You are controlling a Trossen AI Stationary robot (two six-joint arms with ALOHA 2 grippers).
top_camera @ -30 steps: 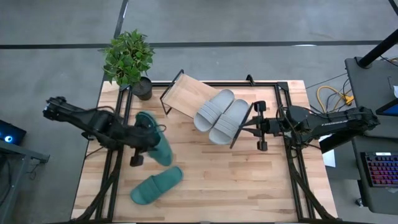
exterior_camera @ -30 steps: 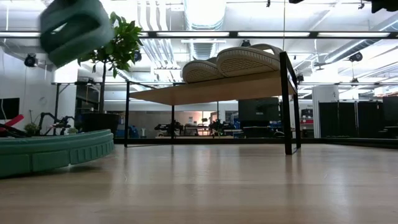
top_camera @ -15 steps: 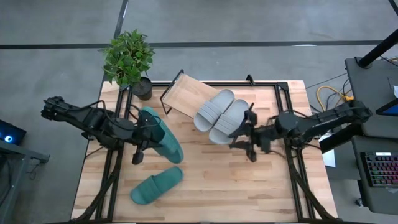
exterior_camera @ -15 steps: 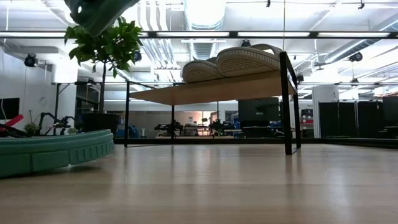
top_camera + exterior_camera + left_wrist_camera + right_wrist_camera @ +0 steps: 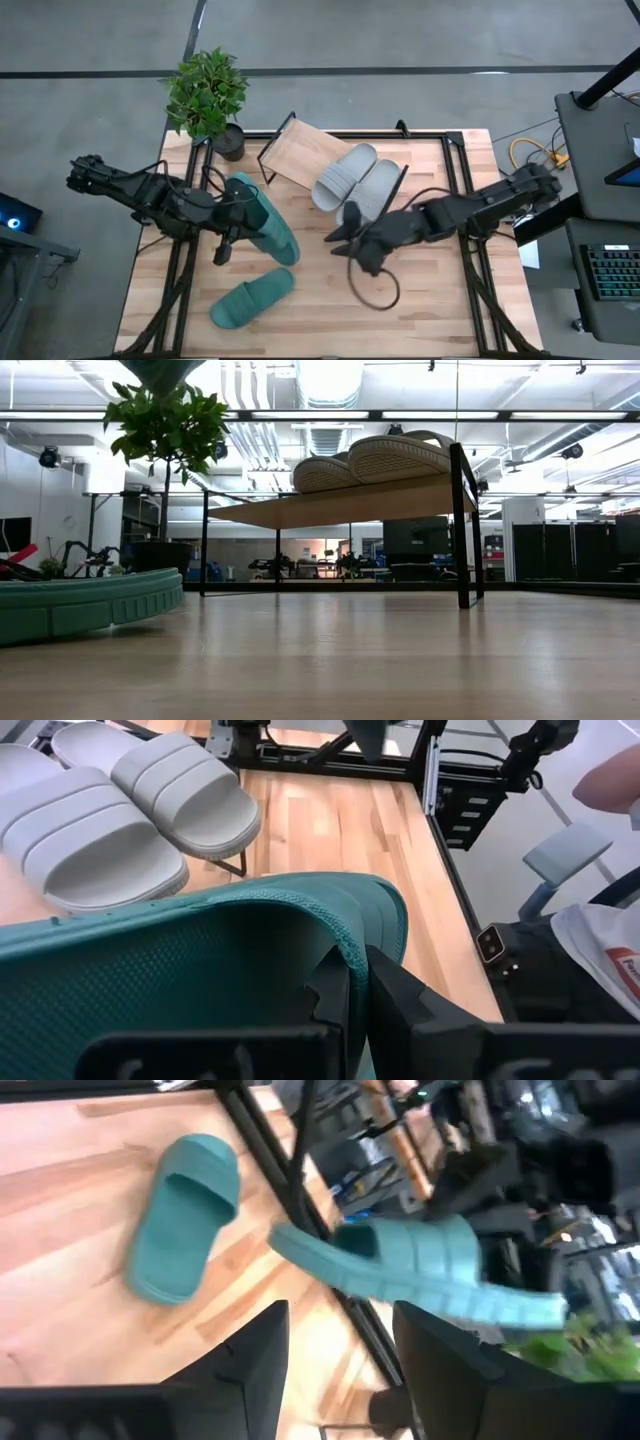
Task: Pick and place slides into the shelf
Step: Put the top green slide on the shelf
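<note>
Plant: leafy green houseplant in a dark pot (image 5: 207, 97) stands at the table's far left corner, clear of the working area.

Left gripper: the left gripper (image 5: 232, 222) is clamped on the edge of one teal-green ribbed rubber slide sandal (image 5: 262, 219); the left wrist view shows the dark fingers (image 5: 335, 995) pinching the sole's rim. The sandal hangs tilted above the pale wooden tabletop (image 5: 440, 300), carried toward the shelf, probably so it can be laid on the bare left part of the board.

Loose sandal: the second teal-green slide sandal (image 5: 251, 298) lies flat on the tabletop near the front edge, strap up, waiting its turn.

Shelf: slanted light-wood board on a thin black wire frame (image 5: 290, 155) sits at the middle back of the table; its left part is bare.

Grey pair: two light grey ribbed slide sandals (image 5: 357, 183) lie side by side on the right part of the shelf, touching each other, toes toward the shelf's lower edge, leaving room for the teal pair.

Right gripper: the right gripper (image 5: 345, 239) is over the middle of the tabletop, just in front of the shelf, its fingers (image 5: 240, 1360) standing apart and holding nothing; it points toward the teal sandal held by the left gripper, likely its next pick.

Change from a second earlier: the right arm has swung from the table's right side toward the centre and its fingers have parted; the held teal sandal has moved slightly nearer the shelf and risen to the top edge of the low view; grey pair and loose sandal unchanged.
</note>
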